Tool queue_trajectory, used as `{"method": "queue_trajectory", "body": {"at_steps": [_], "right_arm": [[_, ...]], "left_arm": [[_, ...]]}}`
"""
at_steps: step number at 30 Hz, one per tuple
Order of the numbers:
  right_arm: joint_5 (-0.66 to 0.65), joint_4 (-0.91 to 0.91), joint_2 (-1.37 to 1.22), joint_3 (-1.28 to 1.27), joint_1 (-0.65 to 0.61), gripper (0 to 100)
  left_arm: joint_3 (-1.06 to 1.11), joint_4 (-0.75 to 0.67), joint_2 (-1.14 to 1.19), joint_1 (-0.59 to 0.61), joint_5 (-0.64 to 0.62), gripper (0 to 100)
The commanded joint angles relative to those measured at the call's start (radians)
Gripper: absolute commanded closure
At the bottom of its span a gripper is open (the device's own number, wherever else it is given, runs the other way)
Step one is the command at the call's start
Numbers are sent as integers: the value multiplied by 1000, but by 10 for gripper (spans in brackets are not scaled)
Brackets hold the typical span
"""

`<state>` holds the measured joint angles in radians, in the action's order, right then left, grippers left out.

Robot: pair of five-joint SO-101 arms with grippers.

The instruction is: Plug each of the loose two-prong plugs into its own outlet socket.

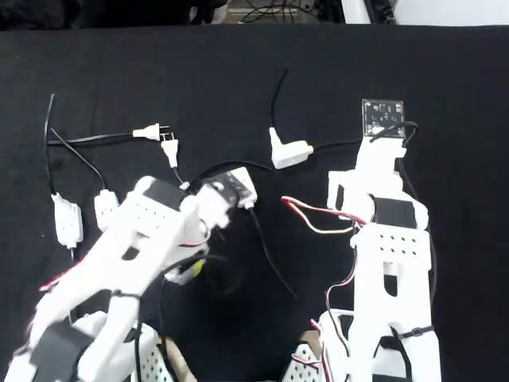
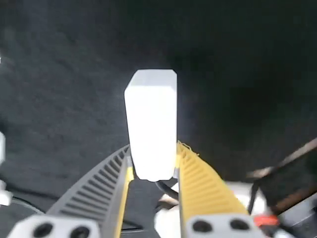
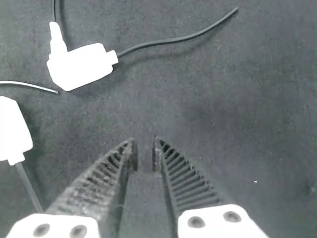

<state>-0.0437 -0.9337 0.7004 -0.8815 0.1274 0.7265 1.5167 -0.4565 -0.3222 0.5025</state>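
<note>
The white block (image 2: 151, 119) stands upright in the left claw (image 2: 153, 154), which is clenched on its lower end. The ribbed fingers (image 2: 198, 183) leave most of the body jutting free ahead (a sensible hold if that free end has to meet a mate). Whether it is a plug or a socket body cannot be told from here.

Seen from above, it hangs over the middle of the counter (image 1: 445, 72), a little toward the left edge. Beyond it, toward the far-left corner, two loose two-prong plugs (image 1: 149, 132) lie just beside each other on their cords. Close to the left edge rest two white oblong bodies (image 1: 67, 220), probably the sockets they belong in.

An angled white plug (image 1: 290, 151) lies near the centre, with its cord running off toward the right edge. The right claw (image 3: 144, 144) hovers low over bare cloth near that angled plug. It is nearly shut, its fingers parted only by a narrow slit and grasping nothing, and looks placed to take that plug next.
</note>
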Motion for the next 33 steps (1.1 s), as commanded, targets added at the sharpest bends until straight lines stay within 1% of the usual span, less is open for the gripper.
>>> {"method": "queue_trajectory", "body": {"at_steps": [1, 4, 6, 7, 10, 11, 13, 15, 17, 19, 21, 24, 26, 30, 33], "right_arm": [[5, 20, -2, 8, 8, 939], [3, 20, -2, 7, 8, 939], [3, 20, -2, 7, 8, 939], [2, 20, -2, 7, 8, 939], [0, 20, -2, 7, 8, 939], [0, 20, -2, 7, 8, 939], [0, 20, -2, 7, 8, 939], [0, 20, -2, 7, 8, 939], [0, 20, -2, 7, 8, 939], [0, 20, -2, 7, 6, 939], [0, 21, -2, 7, 6, 939], [0, 21, -2, 7, 6, 939], [2, 21, -2, 7, 6, 939], [2, 32, -2, 4, 6, 939], [0, 69, -2, -18, 6, 939]], "left_arm": [[21, 41, -175, 84, 230, 971], [131, 34, -333, 157, 411, 971], [237, 20, -445, 182, 496, 971], [297, -2, -500, 186, 523, 971], [443, -132, -684, 220, 537, 971], [450, -180, -747, 252, 543, 971], [386, -236, -862, 338, 577, 971], [277, -242, -954, 404, 618, 971], [170, -230, -1000, 435, 663, 971], [77, -193, -1002, 443, 707, 971], [-2, -176, -985, 444, 726, 971], [-130, -173, -931, 440, 723, 971], [-208, -172, -875, 429, 697, 971], [-300, -169, -718, 358, 681, 970], [-325, -83, -594, 260, 683, 970]]}}
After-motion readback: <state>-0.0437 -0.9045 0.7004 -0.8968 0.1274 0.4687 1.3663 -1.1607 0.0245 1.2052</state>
